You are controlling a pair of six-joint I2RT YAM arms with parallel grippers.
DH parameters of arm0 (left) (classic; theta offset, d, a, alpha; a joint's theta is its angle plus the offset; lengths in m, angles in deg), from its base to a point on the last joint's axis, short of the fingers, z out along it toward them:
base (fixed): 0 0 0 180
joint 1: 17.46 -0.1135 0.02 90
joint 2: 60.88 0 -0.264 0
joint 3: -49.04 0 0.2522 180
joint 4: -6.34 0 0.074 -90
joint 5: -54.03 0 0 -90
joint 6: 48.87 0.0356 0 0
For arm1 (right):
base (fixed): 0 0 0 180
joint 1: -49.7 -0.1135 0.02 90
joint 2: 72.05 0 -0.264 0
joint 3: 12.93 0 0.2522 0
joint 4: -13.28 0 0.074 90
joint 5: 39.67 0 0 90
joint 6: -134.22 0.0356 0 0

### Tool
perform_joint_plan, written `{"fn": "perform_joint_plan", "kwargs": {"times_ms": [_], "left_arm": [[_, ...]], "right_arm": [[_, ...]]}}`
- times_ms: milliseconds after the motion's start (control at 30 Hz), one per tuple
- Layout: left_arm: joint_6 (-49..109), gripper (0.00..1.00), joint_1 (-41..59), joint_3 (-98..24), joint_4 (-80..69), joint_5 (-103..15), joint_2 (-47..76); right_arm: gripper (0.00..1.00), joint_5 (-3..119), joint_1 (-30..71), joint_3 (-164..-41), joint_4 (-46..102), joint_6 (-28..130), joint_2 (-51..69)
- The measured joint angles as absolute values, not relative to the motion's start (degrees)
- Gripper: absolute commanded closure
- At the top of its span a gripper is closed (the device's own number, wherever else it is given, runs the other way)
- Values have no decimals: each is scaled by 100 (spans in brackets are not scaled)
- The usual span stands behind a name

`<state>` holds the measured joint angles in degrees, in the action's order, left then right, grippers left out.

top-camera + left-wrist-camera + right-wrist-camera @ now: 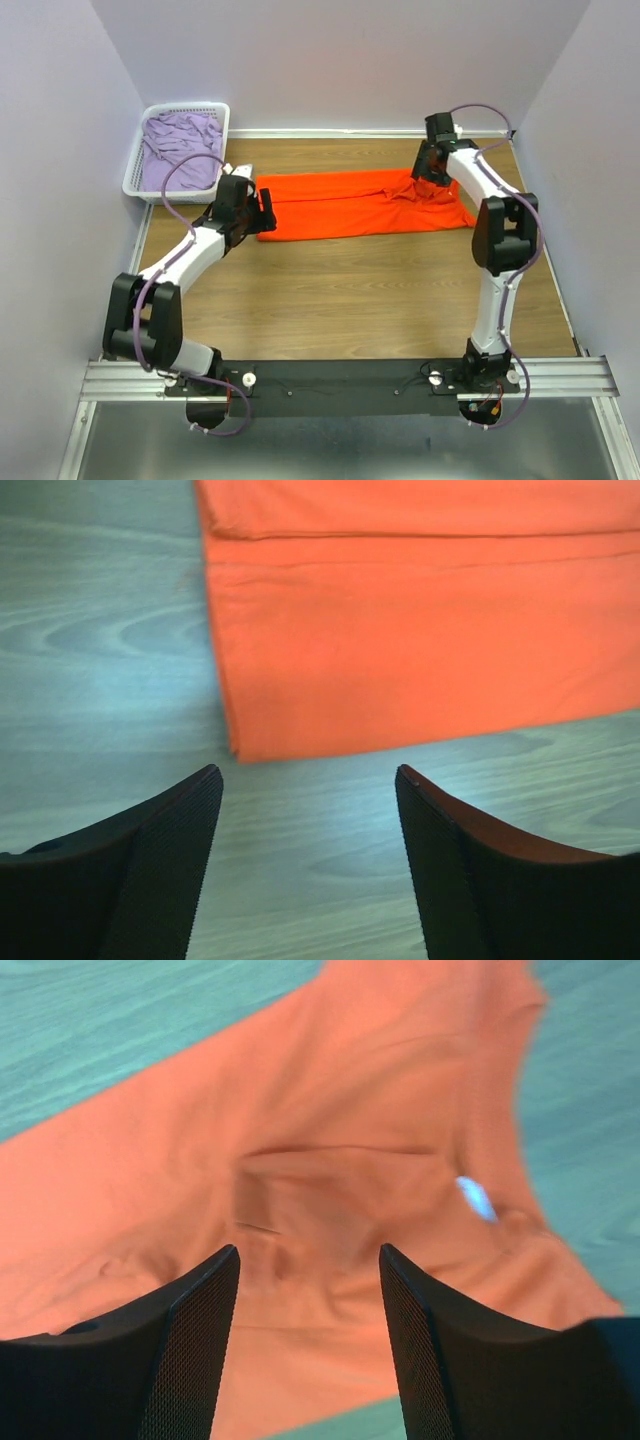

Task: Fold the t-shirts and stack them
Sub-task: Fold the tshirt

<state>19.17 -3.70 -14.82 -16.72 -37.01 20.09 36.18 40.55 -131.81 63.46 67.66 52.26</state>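
The bright orange t-shirt (360, 203) lies flat on the wooden table, folded into a long band running left to right. Its right end is rumpled around the neck. My left gripper (262, 212) stands open over bare wood, just short of the shirt's left corner (420, 640). In the left wrist view nothing lies between the left gripper (308, 780) fingers. My right gripper (432, 175) hovers open above the rumpled right end (330, 1110). Cloth lies below the right gripper (308, 1255), none of it pinched. The pale lilac t-shirt (180, 150) sits crumpled in the basket.
A white lattice basket (190, 108) stands at the back left corner, against the wall. Walls close in the table on the left, back and right. A small white label (476, 1198) shows on the orange cloth near the neck.
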Motion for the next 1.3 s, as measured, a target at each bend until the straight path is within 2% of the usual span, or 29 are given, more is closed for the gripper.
{"fn": "perform_joint_plan", "kwargs": {"times_ms": [133,300,333,433,633,733,1300], "left_arm": [[1839,30,-248,-1874,-1602,-3828,2525],[1775,34,-200,-2210,-1539,-3974,3189],[1773,35,-195,-2236,-1541,-3979,3283],[1778,35,-195,-2304,-1593,-3979,3535],[1817,35,-213,-2344,-1737,-3965,3790],[1839,35,-239,-2344,-1820,-3950,3839],[1952,35,-320,-2344,-1956,-3928,3871]], "right_arm": [[35,3812,4466,-12486,6259,6781,4535],[42,4704,5581,-10962,5717,7039,3451],[46,4923,5812,-10645,5555,7127,3294],[48,5347,6153,-10038,5319,7293,3112],[46,5797,6378,-9249,4882,7728,3073],[41,5873,6488,-8949,4650,7979,2977],[40,6243,6822,-7907,3070,8963,2739]]}}
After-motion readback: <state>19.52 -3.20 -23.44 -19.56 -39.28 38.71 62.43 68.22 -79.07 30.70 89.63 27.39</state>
